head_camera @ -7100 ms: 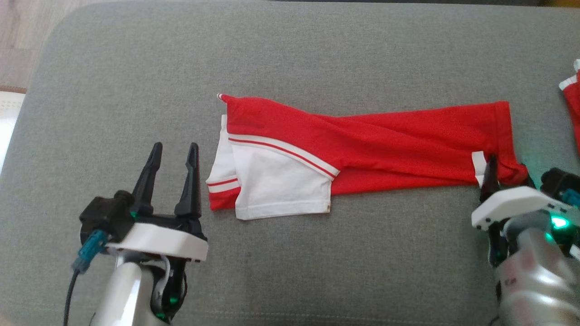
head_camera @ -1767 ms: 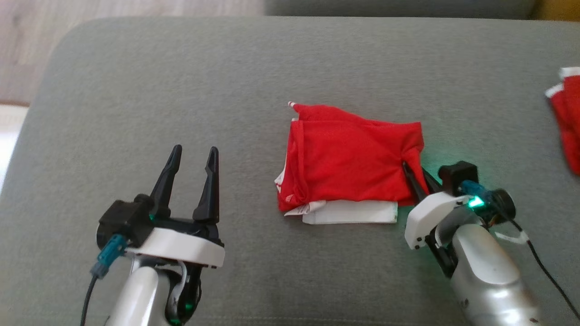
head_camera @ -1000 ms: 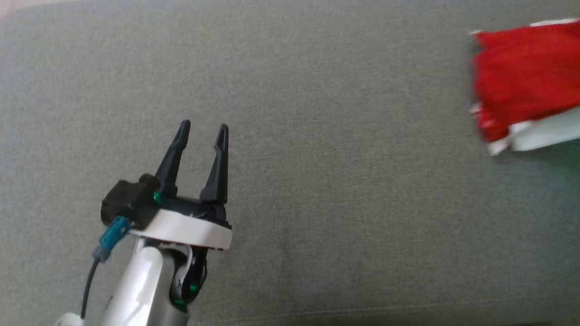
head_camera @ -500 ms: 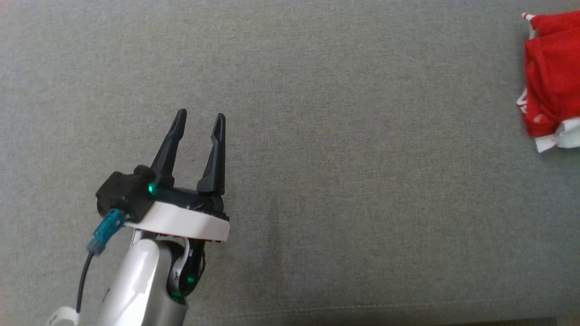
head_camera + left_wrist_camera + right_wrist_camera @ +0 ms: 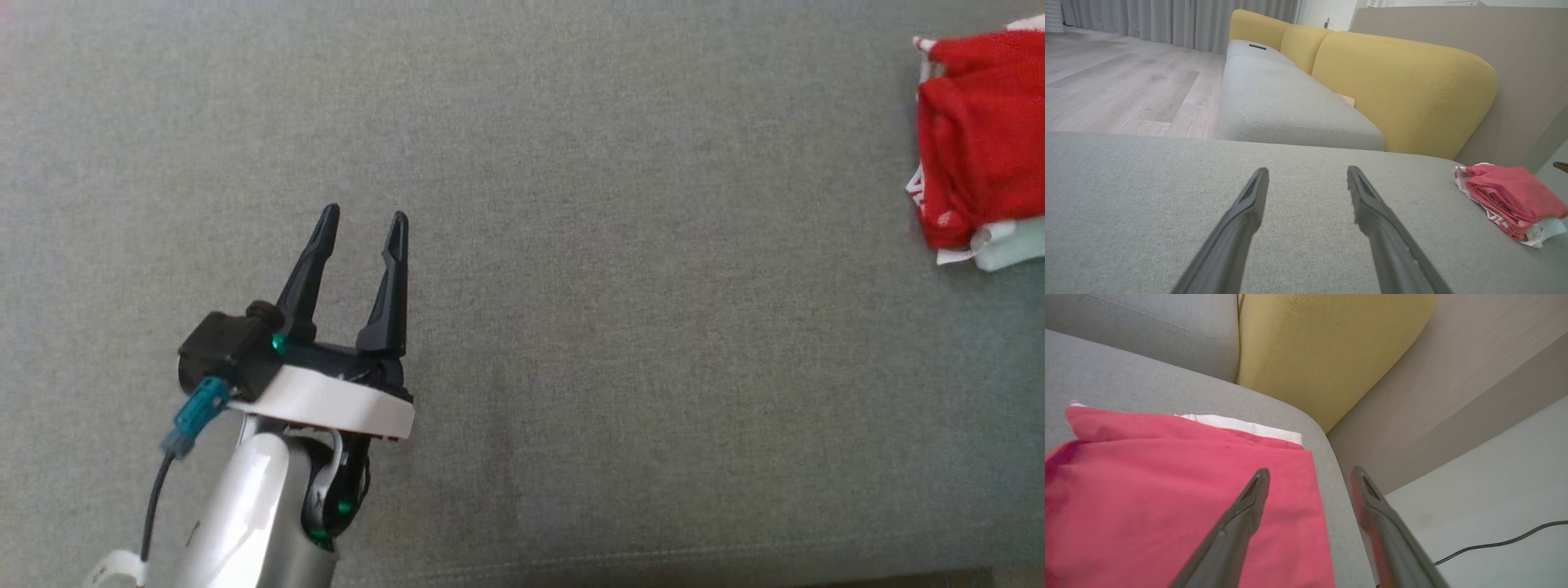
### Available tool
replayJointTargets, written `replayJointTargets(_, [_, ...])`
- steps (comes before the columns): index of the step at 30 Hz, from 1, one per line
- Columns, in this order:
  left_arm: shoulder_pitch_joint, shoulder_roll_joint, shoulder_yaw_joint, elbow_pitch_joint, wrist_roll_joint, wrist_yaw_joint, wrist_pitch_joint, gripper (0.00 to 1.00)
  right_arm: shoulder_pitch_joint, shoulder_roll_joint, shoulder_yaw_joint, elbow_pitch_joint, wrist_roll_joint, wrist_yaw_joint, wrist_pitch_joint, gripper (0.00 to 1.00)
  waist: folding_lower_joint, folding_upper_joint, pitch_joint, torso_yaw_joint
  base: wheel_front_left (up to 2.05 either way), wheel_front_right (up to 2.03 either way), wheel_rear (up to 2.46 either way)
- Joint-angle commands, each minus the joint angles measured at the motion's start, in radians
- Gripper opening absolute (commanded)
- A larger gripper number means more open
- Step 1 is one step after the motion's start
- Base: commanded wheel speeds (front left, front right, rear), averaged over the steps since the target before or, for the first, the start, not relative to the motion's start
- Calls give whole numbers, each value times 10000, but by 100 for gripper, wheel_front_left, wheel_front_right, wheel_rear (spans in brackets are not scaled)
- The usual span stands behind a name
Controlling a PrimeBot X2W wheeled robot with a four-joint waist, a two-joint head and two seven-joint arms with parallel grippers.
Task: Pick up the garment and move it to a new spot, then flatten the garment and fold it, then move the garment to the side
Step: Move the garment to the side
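The left gripper (image 5: 364, 212) hovers over the grey seat cushion (image 5: 620, 327) towards its front edge, its fingers spread and empty. Well to the right, the folded red-and-white garment (image 5: 976, 139) lies at the cushion's right edge. White marks on its folded side are too small to read. The right gripper (image 5: 1310, 471) hangs over the garment's right side, fingers spread, holding nothing.

sofa seat (image 5: 1290, 110) grey | backrest (image 5: 1404, 90) yellow | floor (image 5: 1126, 81) pale wood | curtains (image 5: 1167, 20) grey
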Motion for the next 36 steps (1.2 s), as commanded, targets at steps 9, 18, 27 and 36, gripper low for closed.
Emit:
replayJointTargets(9, [133,35,647,-272,11,-16,-76,100,479,1315,796,-1907,618,-9,-753,100,0,0,-1163,101,0,0,0])
replayJointTargets(18, [700,35,1173,-446,-3,21,-76,100,2243,3641,1591,-4071,2376,-9,-2057,100,0,0,-2337,374,0,0,0])
replayJointTargets(27, [1676,35,1239,-495,-142,89,-76,100,4987,4296,2324,-4904,4740,-9,-3513,100,0,0,-3190,539,0,0,0])
replayJointTargets(36, [2284,35,1100,-345,-535,145,-76,100,6244,4300,2821,-4919,5104,-9,-3949,100,0,0,-3331,628,0,0,0])
